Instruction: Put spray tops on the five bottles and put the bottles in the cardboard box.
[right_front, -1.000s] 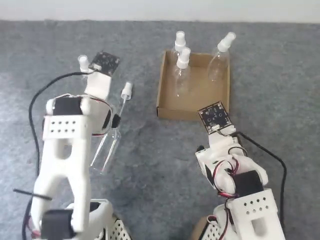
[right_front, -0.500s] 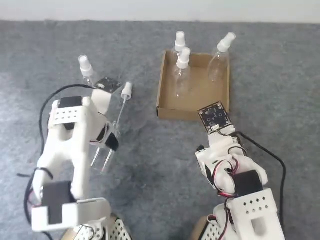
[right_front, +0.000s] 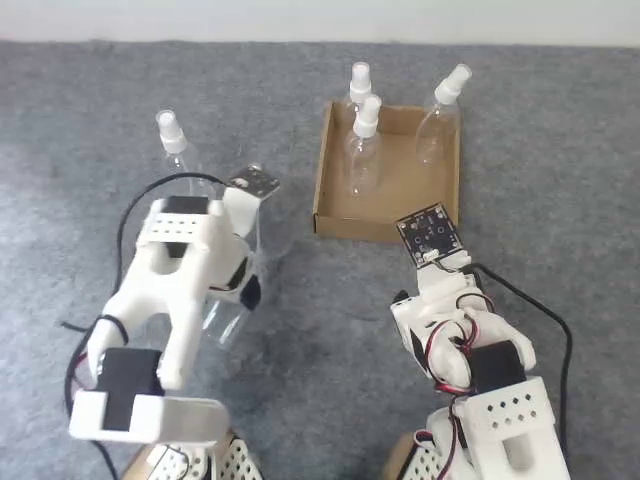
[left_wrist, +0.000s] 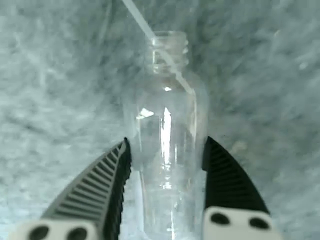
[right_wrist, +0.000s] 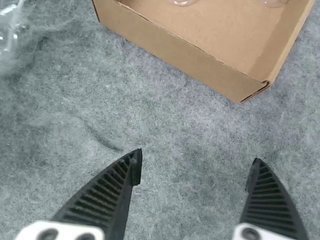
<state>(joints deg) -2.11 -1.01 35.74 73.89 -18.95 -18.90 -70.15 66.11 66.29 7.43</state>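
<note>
Left wrist view: left gripper (left_wrist: 166, 141) is straddling the uncapped bottle (left_wrist: 167, 100) low, sensibly leaving its neck clear; right gripper (right_wrist: 197, 155) is gaping.

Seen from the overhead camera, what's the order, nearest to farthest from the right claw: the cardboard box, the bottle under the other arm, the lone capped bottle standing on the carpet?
From the right gripper:
1. cardboard box, just ahead of it.
2. uncapped bottle, lying off to its left, under the left arm.
3. lone capped bottle, standing far left, beyond that arm.
</note>
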